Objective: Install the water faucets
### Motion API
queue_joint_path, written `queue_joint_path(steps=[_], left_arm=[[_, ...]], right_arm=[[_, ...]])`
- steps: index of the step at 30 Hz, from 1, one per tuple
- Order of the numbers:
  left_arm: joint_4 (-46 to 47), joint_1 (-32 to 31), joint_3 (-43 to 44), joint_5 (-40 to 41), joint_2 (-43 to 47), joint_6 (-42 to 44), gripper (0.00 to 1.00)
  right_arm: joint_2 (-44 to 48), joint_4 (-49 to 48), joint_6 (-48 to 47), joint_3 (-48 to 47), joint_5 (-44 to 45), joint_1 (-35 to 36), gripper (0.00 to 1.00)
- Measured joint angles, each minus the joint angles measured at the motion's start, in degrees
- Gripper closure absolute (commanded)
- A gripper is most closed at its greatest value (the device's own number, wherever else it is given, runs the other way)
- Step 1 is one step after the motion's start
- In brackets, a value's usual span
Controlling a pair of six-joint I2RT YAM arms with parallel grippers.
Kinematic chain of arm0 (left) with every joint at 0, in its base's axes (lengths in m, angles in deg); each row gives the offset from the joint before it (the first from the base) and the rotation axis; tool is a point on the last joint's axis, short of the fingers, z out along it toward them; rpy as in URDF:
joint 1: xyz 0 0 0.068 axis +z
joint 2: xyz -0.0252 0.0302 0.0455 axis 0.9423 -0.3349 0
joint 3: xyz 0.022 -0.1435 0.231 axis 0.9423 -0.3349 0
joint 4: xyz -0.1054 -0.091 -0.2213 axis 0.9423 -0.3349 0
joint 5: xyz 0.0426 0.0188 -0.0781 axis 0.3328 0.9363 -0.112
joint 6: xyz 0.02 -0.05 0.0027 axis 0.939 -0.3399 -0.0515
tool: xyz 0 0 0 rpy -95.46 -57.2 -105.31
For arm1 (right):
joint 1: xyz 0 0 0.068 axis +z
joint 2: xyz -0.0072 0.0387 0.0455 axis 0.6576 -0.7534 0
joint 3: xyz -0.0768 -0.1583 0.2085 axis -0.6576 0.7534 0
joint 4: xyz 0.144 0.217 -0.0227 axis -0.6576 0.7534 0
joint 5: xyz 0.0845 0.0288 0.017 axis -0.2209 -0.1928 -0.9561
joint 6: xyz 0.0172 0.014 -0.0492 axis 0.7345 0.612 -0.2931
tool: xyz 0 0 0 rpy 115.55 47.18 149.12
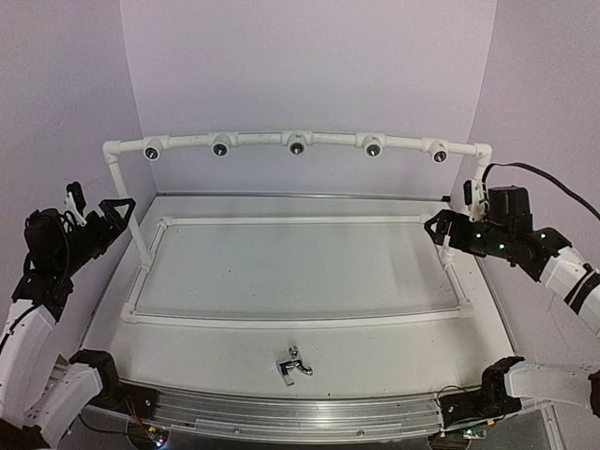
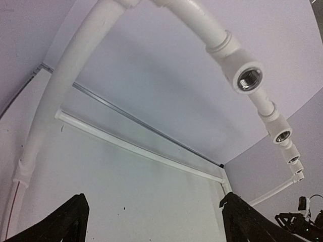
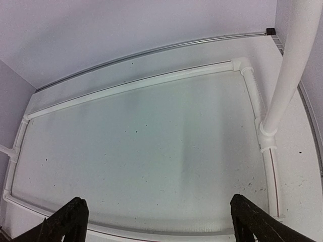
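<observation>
My L pincer [image 1: 120,212] & R pincer [image 1: 437,226] both gape empty, chrome faucet [image 1: 293,366] lies mid near edge of table [image 1: 394,356]; I reckon a sloppy pinch on that slick, lopsided body cd skid it off.

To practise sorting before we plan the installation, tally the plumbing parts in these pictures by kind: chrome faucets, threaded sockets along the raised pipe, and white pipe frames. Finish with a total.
Chrome faucets: 1
Threaded sockets: 5
White pipe frames: 1
Total: 7
</observation>
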Motion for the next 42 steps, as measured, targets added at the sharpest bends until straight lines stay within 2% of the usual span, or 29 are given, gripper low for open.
queue_joint_path(steps=[2, 5, 14, 19, 22, 27, 30, 42], left_arm=[[-0.02, -1.22, -1.4, -0.91, -0.94, -1.23, 0.05], [-0.07, -7.06, -2.76, -0.14, -3.94, -2.57, 0.05], [2.6, -38.3, -3.77, 9.4, -22.92, -6.35, 0.03], [3.2, -53.66, -0.23, 13.71, -38.68, -7.44, 0.1], [3.14, -59.47, 5.01, 14.34, -48.11, -7.56, 0.22], [2.53, -63.92, 16.37, 14.31, -61.38, -7.48, 0.36], [1.01, -65.23, 21.74, 14.31, -67.05, -7.96, 0.4], [-14.63, -73.08, 33.02, 18.72, -75.8, -10.34, 0.49]], right_arm=[[0.0, -0.2, 0.34, 0.44, 0.06, 2.19, 0.02], [-0.44, -1.59, 0.72, 2.36, -0.39, 6.04, 0.02], [-10.04, -7.34, 3.6, 8.09, 0.28, 22.22, 0.02], [-11.86, -9.82, 5.77, 9.96, 0.98, 25.39, 0.02], [-11.95, -10.96, 6.38, 10.28, 1.86, 25.41, 0.02], [-11.89, -11.45, 6.78, 10.66, 2.84, 25.41, 0.02], [-11.68, -11.87, 6.97, 10.81, 2.84, 25.43, 0.02], [-10.6, -12.35, 7.43, 12.67, 3.32, 25.43, 0.02]])
